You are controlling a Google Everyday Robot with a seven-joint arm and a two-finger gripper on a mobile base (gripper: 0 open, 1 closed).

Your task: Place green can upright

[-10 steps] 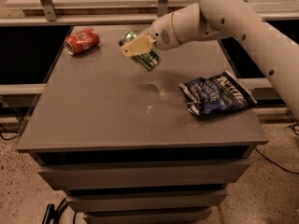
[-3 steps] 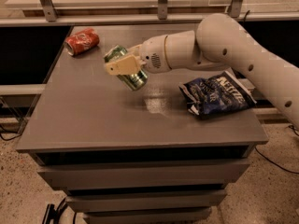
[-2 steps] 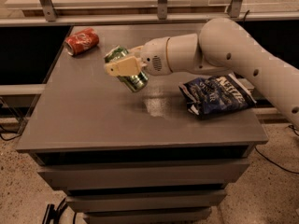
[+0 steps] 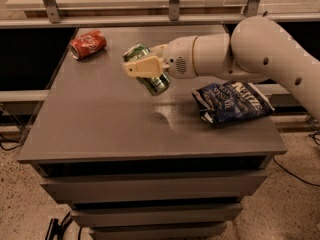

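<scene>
The green can [image 4: 150, 74] is held tilted, its top end up-left and its lower end down-right, a little above the middle of the grey table [image 4: 110, 129]. My gripper [image 4: 142, 66] reaches in from the right on the white arm and is shut on the green can, with a cream finger [image 4: 141, 67] across its side.
A red soda can [image 4: 87, 43] lies on its side at the table's far left corner. A dark blue chip bag [image 4: 231, 102] lies at the right edge under the arm. Metal rails run behind the table.
The gripper has carried the can from the far middle nearer to the table centre. In the last second it has moved a little to the right.
</scene>
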